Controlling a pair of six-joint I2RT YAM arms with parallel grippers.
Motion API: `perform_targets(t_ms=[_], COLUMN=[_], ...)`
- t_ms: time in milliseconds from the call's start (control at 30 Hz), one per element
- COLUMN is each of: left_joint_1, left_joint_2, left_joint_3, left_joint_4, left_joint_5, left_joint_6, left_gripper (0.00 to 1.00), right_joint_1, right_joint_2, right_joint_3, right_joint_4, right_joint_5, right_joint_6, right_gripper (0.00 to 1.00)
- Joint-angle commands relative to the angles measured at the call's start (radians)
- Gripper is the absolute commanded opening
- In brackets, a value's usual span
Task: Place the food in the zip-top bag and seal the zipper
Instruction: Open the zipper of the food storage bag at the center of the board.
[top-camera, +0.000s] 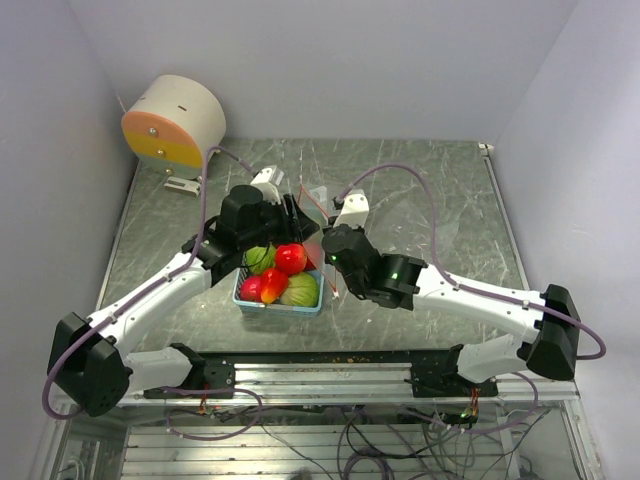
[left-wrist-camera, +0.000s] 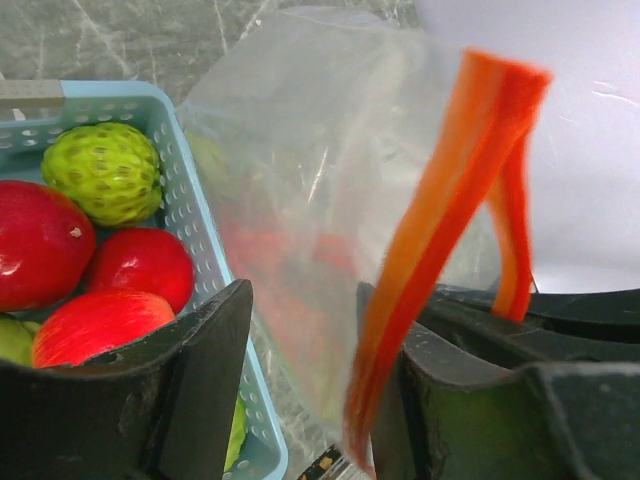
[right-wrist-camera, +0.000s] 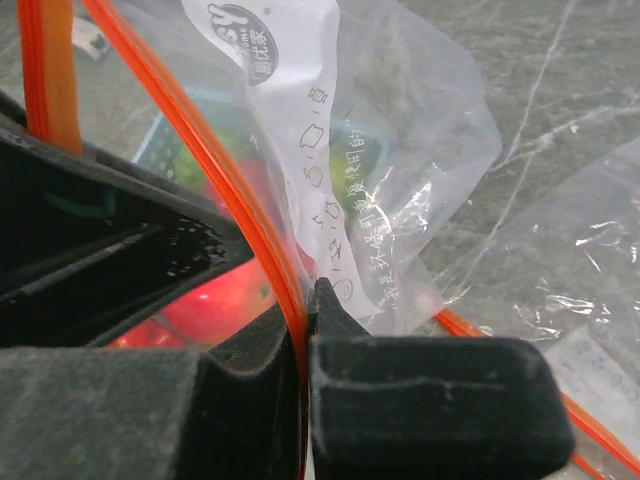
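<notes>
The chief hazard is the hold on the clear crinkly plastic zip-top bag (left-wrist-camera: 300, 150). It hangs upright between the two arms, just beside the far right edge of the light blue perforated plastic basket (top-camera: 282, 308), and only the right gripper (right-wrist-camera: 306, 310) plainly has it, jaws clenched on the thin red-orange zipper strip (left-wrist-camera: 450, 220) at the bag's rim. So narrow and slick a pinch could slip under any pull, and the bag would slump onto the grey marbled counter (top-camera: 450, 200) with its mouth collapsed. The left gripper (left-wrist-camera: 303, 330) has its jaws about half open. One run of the strip lies along the inner face of its right-hand finger and another drops behind that finger, so it may be hooked in the mouth rather than gripping, though I cannot tell. If the arms draw apart too hard, the film may tear or the strip pop free. With both arms at the bag, neither is free to carry fruit, and the glossy round toy fruits (top-camera: 291, 258) would likely roll from a loose grip. They lie heaped in the basket at the counter's near centre: red, green and one yellow-red. Red and green blurs show through the bag, but whether any fruit is inside I cannot say.
</notes>
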Motion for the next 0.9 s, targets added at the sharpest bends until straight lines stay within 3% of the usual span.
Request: perform_targets(t_ms=[0, 300, 500, 533, 633, 867], left_joint_1=[-0.027, -0.087, -0.110, -0.112, -0.113, -0.113], left_joint_2=[0.013, 0.018, -0.020, -0.019, -0.006, -0.075], left_joint_3=[-0.001, -0.049, -0.085, -0.086, -0.068, 0.069], left_joint_4=[0.068, 0.068, 0.052, 0.048, -0.001, -0.337], left_joint_5=[0.010, -0.016, -0.056, -0.067, -0.101, -0.410], left_joint_6=[-0.028, -0.054, -0.055, -0.051, -0.020, 0.108], left_gripper=[0.57, 0.39, 0.46, 0.43, 0.09, 0.07], right_joint_1=[0.006, 0.008, 0.008, 0.007, 0.008, -0.002], right_joint_2=[0.019, -0.004, -0.024, -0.026, -0.029, -0.105], right_joint_3=[0.032, 0.028, 0.024, 0.024, 0.035, 0.016], right_joint_4=[0.055, 0.040, 0.051, 0.050, 0.019, -0.193], right_joint_5=[-0.023, 0.069, 0.095, 0.095, 0.120, 0.330], right_joint_6=[-0.009, 0.018, 0.015, 0.014, 0.013, 0.074], right_gripper=[0.00, 0.00, 0.00, 0.00, 0.00, 0.00])
